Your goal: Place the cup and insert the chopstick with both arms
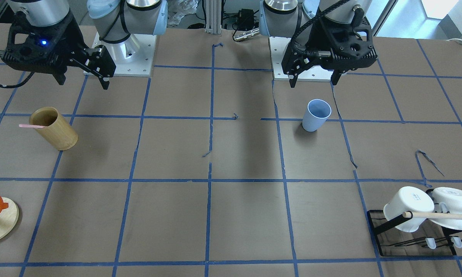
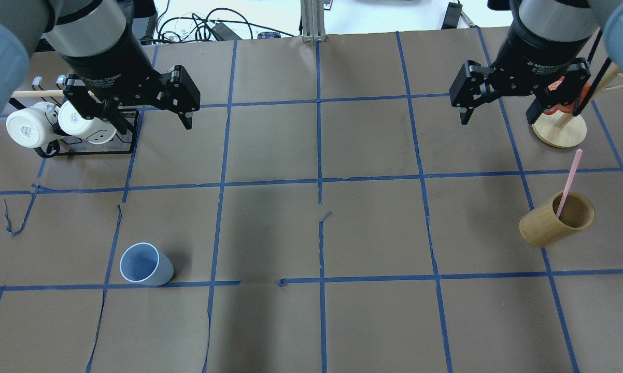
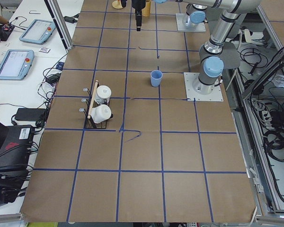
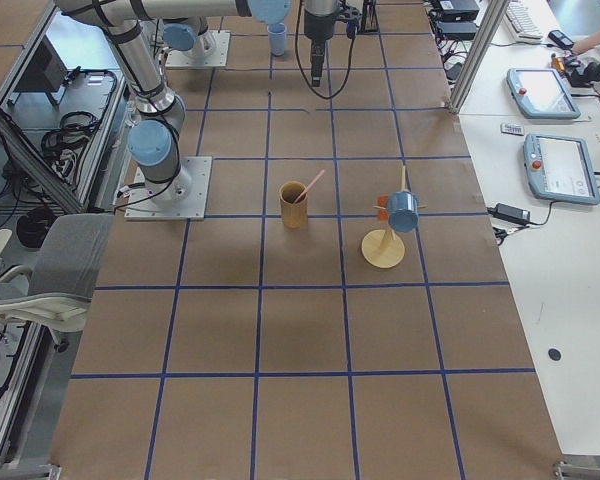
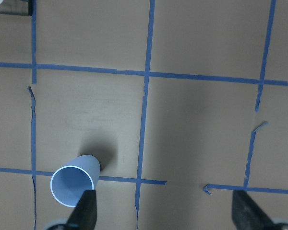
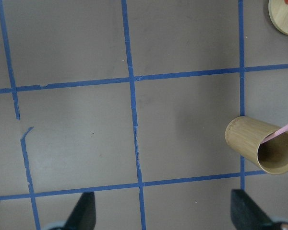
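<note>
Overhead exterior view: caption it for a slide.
Left claw and right claw open; blue cup upright, pink chopstick in bamboo holder.

Pink chopstick (image 6: 283,130) resting in bamboo holder (image 6: 243,142), right side.

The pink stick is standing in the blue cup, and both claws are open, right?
No. The pink stick stands in the bamboo holder, not the blue cup, which is empty; the overhead view shows it. The left claw and right claw are open.
</note>
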